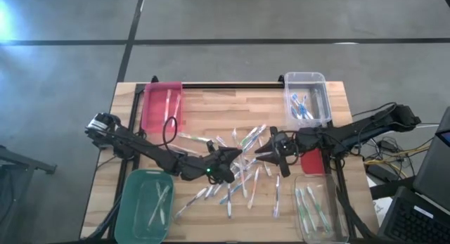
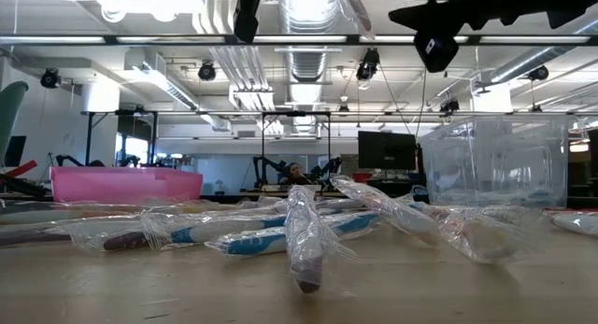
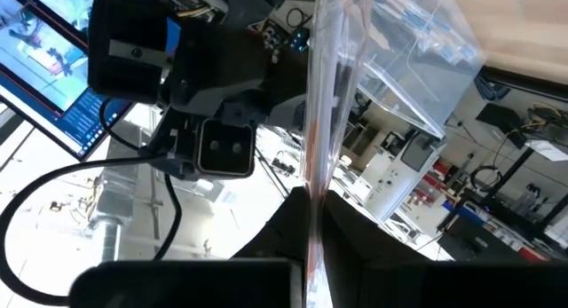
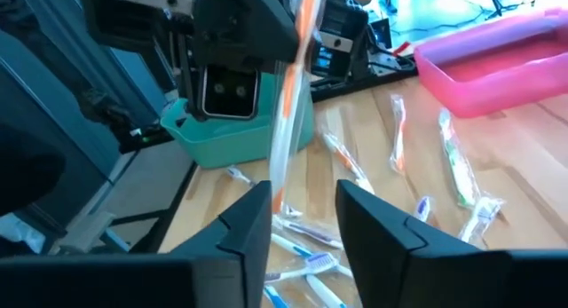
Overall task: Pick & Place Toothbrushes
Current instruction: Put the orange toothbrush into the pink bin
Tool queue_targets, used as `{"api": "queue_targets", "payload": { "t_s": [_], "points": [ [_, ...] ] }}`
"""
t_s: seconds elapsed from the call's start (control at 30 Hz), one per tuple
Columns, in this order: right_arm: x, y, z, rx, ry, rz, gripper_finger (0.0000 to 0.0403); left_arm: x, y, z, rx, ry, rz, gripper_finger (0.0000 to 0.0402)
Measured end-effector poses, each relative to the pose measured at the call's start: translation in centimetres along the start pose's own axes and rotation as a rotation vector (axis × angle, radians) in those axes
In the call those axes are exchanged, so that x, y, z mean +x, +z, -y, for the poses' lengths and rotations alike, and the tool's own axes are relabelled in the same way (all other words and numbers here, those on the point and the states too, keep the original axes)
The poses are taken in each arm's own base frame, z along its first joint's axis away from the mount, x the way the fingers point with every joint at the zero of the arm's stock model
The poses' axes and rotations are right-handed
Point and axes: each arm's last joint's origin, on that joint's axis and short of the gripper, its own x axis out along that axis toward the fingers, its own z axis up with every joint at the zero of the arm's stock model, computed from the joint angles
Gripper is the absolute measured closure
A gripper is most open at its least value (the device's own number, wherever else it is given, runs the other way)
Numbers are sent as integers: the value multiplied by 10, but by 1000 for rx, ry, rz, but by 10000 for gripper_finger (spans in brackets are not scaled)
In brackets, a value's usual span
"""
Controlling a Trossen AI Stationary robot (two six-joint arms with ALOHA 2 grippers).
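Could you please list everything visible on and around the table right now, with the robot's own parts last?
Table: one, pale wood, under everything.
Pink bin: one, far left of the table, a few toothbrushes inside.
Green bin: one, near left corner, a couple of toothbrushes inside.
Clear bin: one, far right, blue-accented toothbrushes inside.
Second clear bin: one, near right, green-accented toothbrushes inside.
Loose toothbrushes: a scattered pile, in clear wrappers, mid-table.
Red object: one, under the right arm; cannot tell what.
Orange-accented toothbrush: one, wrapped, held above the table.
Left gripper: shut on that toothbrush, mid-table.
Right gripper: fingers apart, still short of it.
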Motion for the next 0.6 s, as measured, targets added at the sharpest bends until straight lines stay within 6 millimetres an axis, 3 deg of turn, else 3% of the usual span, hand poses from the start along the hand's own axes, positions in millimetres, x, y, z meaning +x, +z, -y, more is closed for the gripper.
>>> {"api": "queue_targets", "payload": {
  "t_s": [0.33, 0.6],
  "points": [
    [21, -6, 2, 0, 6, 16, 220, 0, 0, 0, -7, 1, 1, 383],
    [45, -2, -1, -9, -1, -13, 200, 0, 0, 0, -12, 2, 2, 383]
  ]
}}
